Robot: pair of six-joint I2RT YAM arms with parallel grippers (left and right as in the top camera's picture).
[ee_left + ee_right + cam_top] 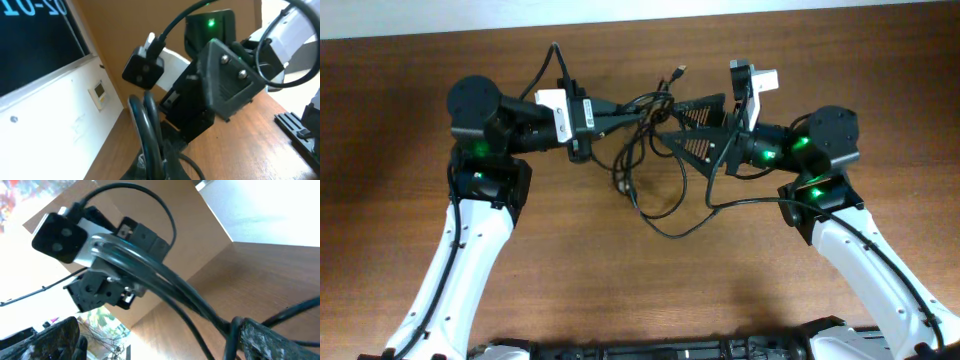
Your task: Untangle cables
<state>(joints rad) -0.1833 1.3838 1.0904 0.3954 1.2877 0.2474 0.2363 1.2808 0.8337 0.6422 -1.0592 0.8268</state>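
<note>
item: cables [642, 140], one knotted cluster mid-table between the arms, a loop hanging above the table [620, 290]. left gripper [616, 110] clamped on the strands; right gripper [692, 125] spread wide beside the knot, holding nothing. progress: early by the look of it, no cord separated yet. overhead alone shows the hanging loop and a free plug [678, 70]; left wrist also shows strands running into its grip.

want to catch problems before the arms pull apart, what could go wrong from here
The left gripper is shut on more than one strand of the cables, so pulling may tighten the knot. The open right gripper straddles several strands; closing could grab the wrong one.
</note>
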